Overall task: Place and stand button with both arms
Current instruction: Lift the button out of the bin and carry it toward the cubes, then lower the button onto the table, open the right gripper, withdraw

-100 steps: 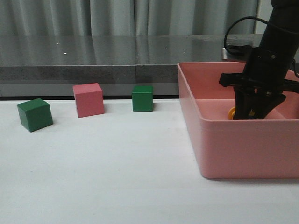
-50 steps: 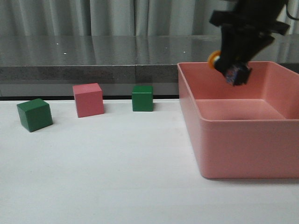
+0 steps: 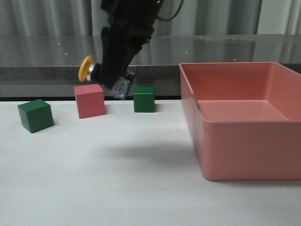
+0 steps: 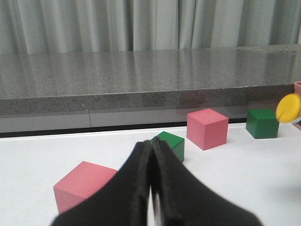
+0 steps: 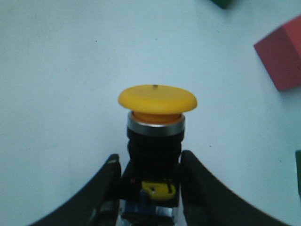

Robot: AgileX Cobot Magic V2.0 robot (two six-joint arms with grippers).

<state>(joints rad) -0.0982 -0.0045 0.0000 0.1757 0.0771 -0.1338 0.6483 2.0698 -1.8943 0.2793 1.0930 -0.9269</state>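
The button has a yellow mushroom cap, a silver collar, a black body and a blue-clear base. My right gripper is shut on its black body and holds it tilted in the air, cap to the left, above the white table between the pink cube and the right green cube. In the right wrist view the button sits between the two fingers of the right gripper, cap away from the wrist. My left gripper is shut and empty, well above the table; the yellow cap shows at its view's edge.
A green cube, a pink cube and a second green cube stand along the table's back. A pink bin stands at the right. Another pink cube lies close to my left gripper. A grey ledge runs behind.
My right gripper lifted the button out of the pink bin and carried it left, to above the table near the pink cube.
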